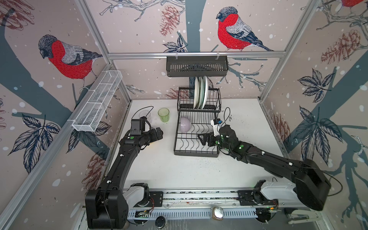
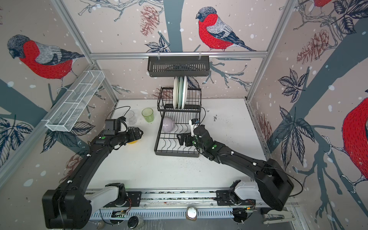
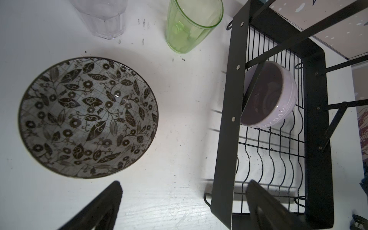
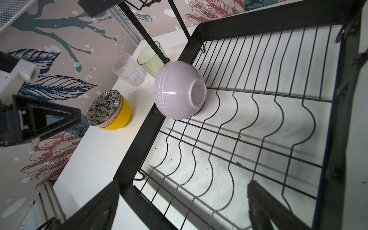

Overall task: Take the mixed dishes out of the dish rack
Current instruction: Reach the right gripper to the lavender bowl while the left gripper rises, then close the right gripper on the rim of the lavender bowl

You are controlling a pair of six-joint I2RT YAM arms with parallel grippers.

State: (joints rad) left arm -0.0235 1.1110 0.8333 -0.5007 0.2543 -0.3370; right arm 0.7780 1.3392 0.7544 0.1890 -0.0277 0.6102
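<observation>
White tabletop point(image 1: 179, 171). Left gripper point(image 3: 184, 182) spread, patterned bowl point(image 3: 88, 117) (nested in yellow bowl point(image 4: 121, 117)) just ahead. Right gripper point(image 4: 183, 183) spread over lower tier of dish rack point(image 4: 142, 143), lilac bowl point(image 4: 177, 91) ahead.

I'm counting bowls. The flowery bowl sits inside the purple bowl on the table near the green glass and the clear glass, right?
Not quite. The flowery bowl sits inside the yellow bowl, not the purple one, as the right wrist view shows. The purple bowl lies in the dish rack. The stack does stand on the table near the green glass and the clear glass.
</observation>
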